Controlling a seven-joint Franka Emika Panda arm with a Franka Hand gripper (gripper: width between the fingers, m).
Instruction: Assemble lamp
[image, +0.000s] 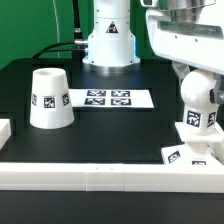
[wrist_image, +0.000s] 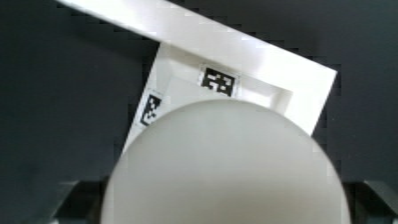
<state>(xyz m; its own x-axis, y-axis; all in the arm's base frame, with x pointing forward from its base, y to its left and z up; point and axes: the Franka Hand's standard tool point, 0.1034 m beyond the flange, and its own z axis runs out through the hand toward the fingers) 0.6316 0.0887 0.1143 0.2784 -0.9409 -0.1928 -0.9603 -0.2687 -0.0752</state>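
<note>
The white round-headed bulb (image: 197, 95) stands upright at the exterior view's right, its tagged stem just above or on the flat square base (image: 186, 155); I cannot tell whether they touch. My gripper (image: 194, 82) comes down from above and is shut on the bulb's head. In the wrist view the bulb (wrist_image: 222, 160) fills the picture between my dark fingers (wrist_image: 71, 203), with the tagged base (wrist_image: 187, 78) below it. The tapered shade (image: 50, 98) stands alone, wide end down, at the exterior view's left.
The marker board (image: 106, 98) lies between the shade and the bulb. A long white border rail (image: 100, 178) runs along the near edge, close to the base; it also shows in the wrist view (wrist_image: 249, 48). The arm's white pedestal (image: 108, 40) stands behind.
</note>
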